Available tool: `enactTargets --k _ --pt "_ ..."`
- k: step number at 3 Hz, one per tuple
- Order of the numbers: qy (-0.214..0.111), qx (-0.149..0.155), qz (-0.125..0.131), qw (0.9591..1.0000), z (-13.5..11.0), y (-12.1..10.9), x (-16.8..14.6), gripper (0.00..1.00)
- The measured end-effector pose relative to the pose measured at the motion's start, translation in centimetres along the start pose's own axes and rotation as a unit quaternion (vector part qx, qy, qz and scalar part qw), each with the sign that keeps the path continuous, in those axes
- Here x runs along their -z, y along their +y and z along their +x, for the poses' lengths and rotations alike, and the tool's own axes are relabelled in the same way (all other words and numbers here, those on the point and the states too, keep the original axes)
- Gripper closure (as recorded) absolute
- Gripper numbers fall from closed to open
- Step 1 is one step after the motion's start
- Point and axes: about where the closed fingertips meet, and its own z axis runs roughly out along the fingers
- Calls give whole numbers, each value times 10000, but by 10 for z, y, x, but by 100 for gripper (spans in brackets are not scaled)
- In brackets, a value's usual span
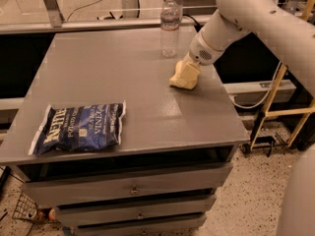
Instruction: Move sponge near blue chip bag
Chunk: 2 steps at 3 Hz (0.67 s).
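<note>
Rt side: sponge at gripper tip, grip can't tell, blue chip bag well apart.

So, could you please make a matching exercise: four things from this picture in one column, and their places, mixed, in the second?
1 dark navy crinkly chip bag
2 clear plastic water bottle
3 small pale yellow foam sponge
4 cream robot gripper

A standing at the grey table's far edge
B low over the sponge
C lying front left
D right side, under the gripper

Pairs: 1-C, 2-A, 3-D, 4-B.
</note>
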Motion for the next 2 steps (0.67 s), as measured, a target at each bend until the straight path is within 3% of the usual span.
enactTargets --k 1,2 --pt "-74 86 67 9999 -6 -1 8 94" --pt "-410 461 508 9968 -32 -7 52 100"
